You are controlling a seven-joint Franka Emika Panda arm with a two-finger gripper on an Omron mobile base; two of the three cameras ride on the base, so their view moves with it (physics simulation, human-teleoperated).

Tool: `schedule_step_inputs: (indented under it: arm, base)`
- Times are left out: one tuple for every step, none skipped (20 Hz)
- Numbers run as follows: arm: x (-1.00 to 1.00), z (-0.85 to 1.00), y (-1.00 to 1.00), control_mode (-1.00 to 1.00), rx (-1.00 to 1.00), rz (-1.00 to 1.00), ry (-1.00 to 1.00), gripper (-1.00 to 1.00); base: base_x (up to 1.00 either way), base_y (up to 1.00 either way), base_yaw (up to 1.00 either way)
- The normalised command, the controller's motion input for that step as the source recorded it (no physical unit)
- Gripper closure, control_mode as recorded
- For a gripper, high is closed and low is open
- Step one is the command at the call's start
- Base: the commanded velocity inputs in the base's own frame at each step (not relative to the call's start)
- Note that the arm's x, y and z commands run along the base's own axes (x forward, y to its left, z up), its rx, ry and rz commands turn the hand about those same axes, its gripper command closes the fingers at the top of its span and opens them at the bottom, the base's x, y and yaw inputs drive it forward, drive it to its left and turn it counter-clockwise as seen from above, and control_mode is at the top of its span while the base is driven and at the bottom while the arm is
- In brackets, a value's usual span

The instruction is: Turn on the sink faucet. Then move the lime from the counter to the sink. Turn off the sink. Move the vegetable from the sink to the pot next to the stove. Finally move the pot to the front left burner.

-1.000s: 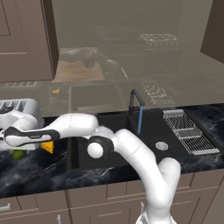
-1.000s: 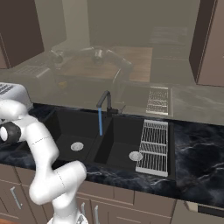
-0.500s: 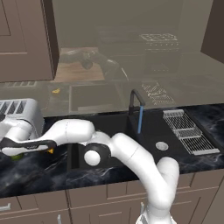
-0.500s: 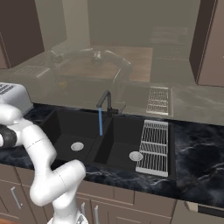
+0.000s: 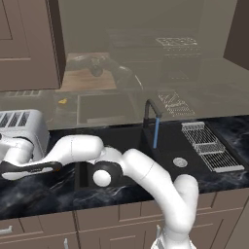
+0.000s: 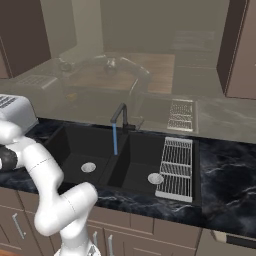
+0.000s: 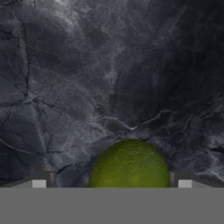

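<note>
Left base view: arm reaches from lower right across to far left of frame, low over the counter (image 5: 44, 194), prob. because the lime sits left of the sink (image 5: 168, 146), by the toaster (image 5: 22, 129) at mid-left. Sink faucet (image 5: 151, 114) at centre w/ a blue stream under the spout, so water is on; step 1 looks done. Dish rack (image 5: 209, 146) lies over the basin's right side. No lettering legible.

Right base view: faucet (image 6: 120, 117) at centre, stream falling near the divider between the two basins. Sink (image 6: 130, 160) holds no fruit, so the lime transfer is not done. Rack (image 6: 176, 167) right of centre; toaster (image 6: 12, 112) at left edge. No brands or labels readable.

Hand view: lime (image 7: 130, 165) at bottom centre on the veined counter (image 7: 109, 65), sitting between the two fingertips (image 7: 39, 183), gripper (image 7: 112, 183) spread wide w/ a gap on the left, barely any on the right; not clamped yet. Lined up straddling the fruit, I'd judge for a close-and-lift. Round fruit could roll if pinched off-centre. No writing.
</note>
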Motion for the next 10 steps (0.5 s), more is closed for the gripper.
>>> schedule_step_inputs:
  arm:
    - [0.19, -0.4, -0.29, -1.0, 0.05, 0.04, -0.13, -1.0]
    - [0.27, -0.39, -0.32, -1.0, 0.06, 0.04, -0.13, -1.0]
    - [0.27, -0.39, -0.31, -1.0, 0.06, 0.04, -0.13, -1.0]
    - [0.31, -0.39, -0.31, -1.0, 0.06, 0.05, -0.13, -1.0]
    - [0.34, -0.39, -0.27, -1.0, 0.07, 0.06, -0.13, -1.0]
    - [0.34, -0.37, -0.24, -1.0, 0.08, 0.06, -0.11, -1.0]
    - [0.34, -0.39, -0.18, -1.0, 0.09, 0.07, -0.09, -1.0]
    - [0.29, -0.37, -0.12, -1.0, 0.09, 0.07, -0.07, -1.0]
    - [0.26, -0.37, -0.05, -1.0, 0.09, 0.07, -0.05, -1.0]
    - [0.13, -0.4, 0.0, -1.0, 0.09, 0.07, -0.04, -1.0]
  base:
    - [0.0, 0.0, 0.0]
    - [0.0, 0.0, 0.0]
    - [0.0, 0.0, 0.0]
    - [0.0, 0.0, 0.0]
    - [0.0, 0.0, 0.0]
    - [0.0, 0.0, 0.0]
    - [0.0, 0.0, 0.0]
    - [0.0, 0.0, 0.0]
    - [0.0, 0.0, 0.0]
    - [0.0, 0.0, 0.0]
